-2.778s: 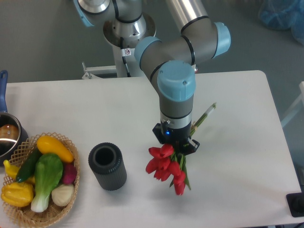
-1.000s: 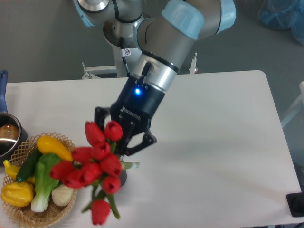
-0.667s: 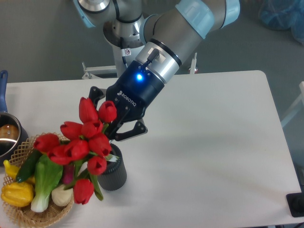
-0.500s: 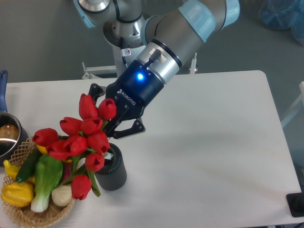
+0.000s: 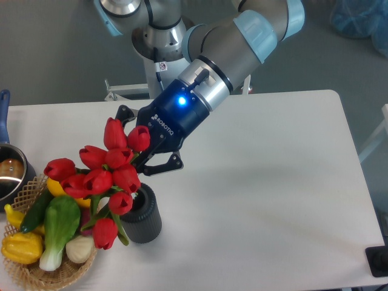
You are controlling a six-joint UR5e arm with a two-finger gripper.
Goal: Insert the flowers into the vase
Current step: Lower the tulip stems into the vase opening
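The arm reaches in from the top of the frame, slanting down and to the left, and the gripper (image 5: 143,150) hangs over the left half of the white table (image 5: 285,182), its blue light glowing on the dark body. The flowers (image 5: 103,179) are right there at the fingers: a bunch of red tulips whose two topmost blooms sit directly in front of the jaws, hiding most of the gap. Two dark fingers show, one poking out above the blooms and one (image 5: 162,167) angled out below and to the right, with green stem running between them, so the jaws look closed around the stems, though the contact itself is masked by petals. The bunch fans down and to the left from the grip, the lowest blooms hanging over the edge of the wicker basket (image 5: 24,273), where a yellow squash (image 5: 56,188), a green leafy vegetable (image 5: 59,225) and a yellow pepper (image 5: 19,247) lie. Now the vase (image 5: 143,218): the dark grey cylinder stands upright on the table just right of the basket, directly under the gripper's lower finger. Leaves and a bloom cover the left part of its mouth; whether the stem ends are inside it cannot be told from here. At the far left edge sits a metal pot (image 5: 8,173) with a blue handle.
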